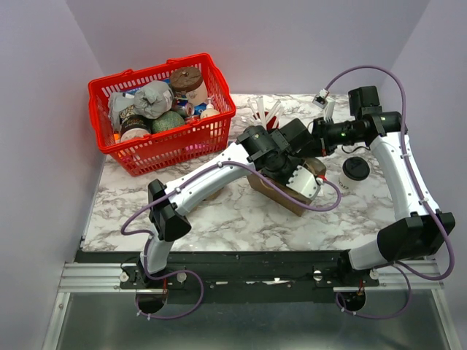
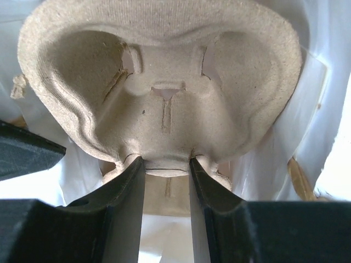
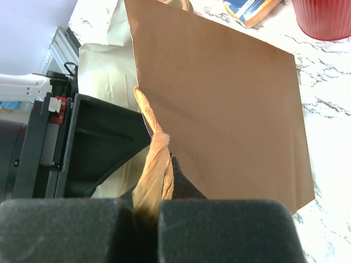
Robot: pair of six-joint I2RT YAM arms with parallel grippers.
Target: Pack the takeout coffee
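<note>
Brown paper makes up the bag [image 3: 219, 98] on the marble surface [image 1: 219, 219], and the right pincer [image 3: 157, 205] is clamped tight on its twisted paper handle [image 3: 156, 159]. The left pincer [image 2: 167, 175] reaches into the bag's white-lined mouth and grips the near edge of a moulded pulp cup carrier [image 2: 164, 82]. The takeout coffee [image 1: 355, 171] stands upright on the surface just right of the bag, touched by neither pincer and well apart from the red basket [image 1: 175, 146].

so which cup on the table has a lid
The cream-white cup with the black lid; the red cup is open, holding white cutlery.
</note>
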